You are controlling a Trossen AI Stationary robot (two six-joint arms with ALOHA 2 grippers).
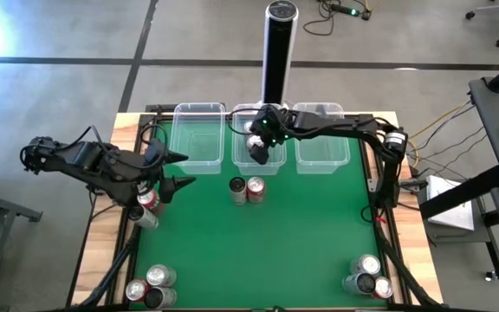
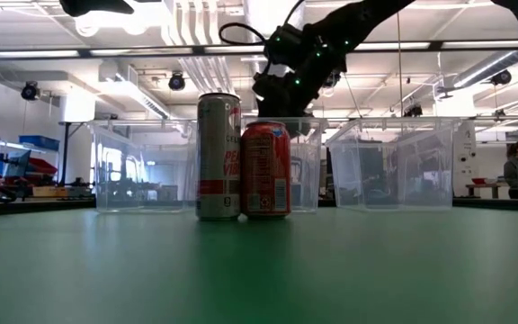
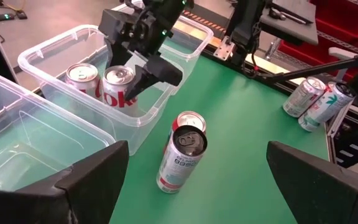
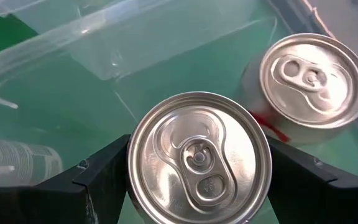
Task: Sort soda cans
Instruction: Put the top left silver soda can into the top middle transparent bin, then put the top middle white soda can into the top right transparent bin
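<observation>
Three clear tubs stand in a row at the far edge: left [image 1: 199,139], middle [image 3: 55,46] and right [image 1: 321,143]. The middle tub holds two silver-white soda cans, one standing free [image 3: 81,76]. My right gripper [image 4: 199,163] reaches down into this tub and is shut on the other can [image 3: 118,84]. A tall silver can [image 2: 218,157] and a red can [image 2: 266,169] stand side by side on the green mat in front of the tubs. My left gripper [image 1: 184,171] hovers open over the table's left side and points at that pair. My right gripper pinches the silver-white can between its two fingers [image 4: 107,177], one on each side of the wall just under the top rim [image 4: 143,127]. The fingers come from above, pointing down into the middle tub. The can stands upright; whether its base rests on the tub floor, I cannot tell.
Two cans [image 1: 148,206] stand beside the left arm at the table's left edge. Clusters of cans stand at the near left corner [image 1: 152,288] and the near right corner [image 1: 367,277]. A tall black post [image 1: 279,52] rises behind the tubs.
</observation>
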